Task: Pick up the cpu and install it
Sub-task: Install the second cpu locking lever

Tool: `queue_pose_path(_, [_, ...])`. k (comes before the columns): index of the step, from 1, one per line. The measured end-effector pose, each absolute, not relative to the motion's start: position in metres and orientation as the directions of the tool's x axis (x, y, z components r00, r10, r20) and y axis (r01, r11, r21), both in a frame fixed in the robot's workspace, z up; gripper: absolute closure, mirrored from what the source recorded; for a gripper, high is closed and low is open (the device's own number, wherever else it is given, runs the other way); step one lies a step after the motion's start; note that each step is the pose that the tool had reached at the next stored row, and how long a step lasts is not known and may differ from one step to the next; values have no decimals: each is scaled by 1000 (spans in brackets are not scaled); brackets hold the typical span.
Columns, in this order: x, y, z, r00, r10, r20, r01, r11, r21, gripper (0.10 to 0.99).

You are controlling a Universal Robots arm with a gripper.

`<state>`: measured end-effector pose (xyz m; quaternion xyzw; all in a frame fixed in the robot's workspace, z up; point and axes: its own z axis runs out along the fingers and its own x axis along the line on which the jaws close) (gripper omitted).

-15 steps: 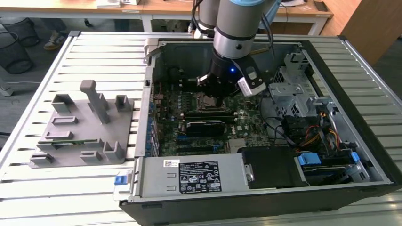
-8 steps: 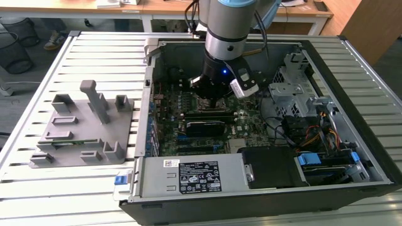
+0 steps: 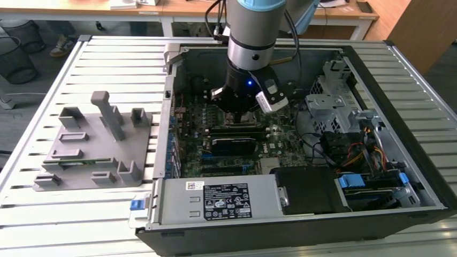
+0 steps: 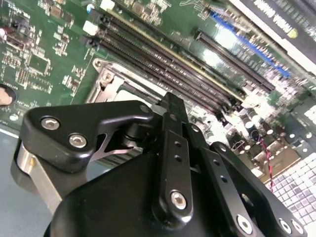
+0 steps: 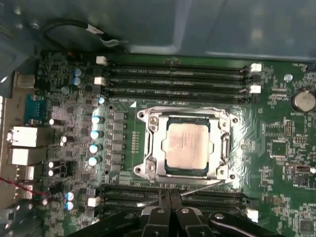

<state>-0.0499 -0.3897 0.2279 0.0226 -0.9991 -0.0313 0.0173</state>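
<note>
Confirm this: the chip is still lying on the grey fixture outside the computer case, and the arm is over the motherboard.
Not right. The chip sits in the motherboard socket, as the first wrist view shows, not on the grey fixture. The arm is indeed over the motherboard.

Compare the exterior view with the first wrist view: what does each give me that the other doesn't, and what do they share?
Exterior view alone: the whole open computer case, the grey fixture blocks on the slatted table, and the arm reaching down over the board.
First wrist view alone: the cpu lying inside the socket frame, with memory slots on two sides of it.
Shared: the green motherboard and the gripper just above it.
</note>
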Motion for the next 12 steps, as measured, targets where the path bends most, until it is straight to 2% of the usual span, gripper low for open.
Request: queue_pose_path(12, [-54, -406, 226, -998, -48, 30, -44, 991, 124, 980])
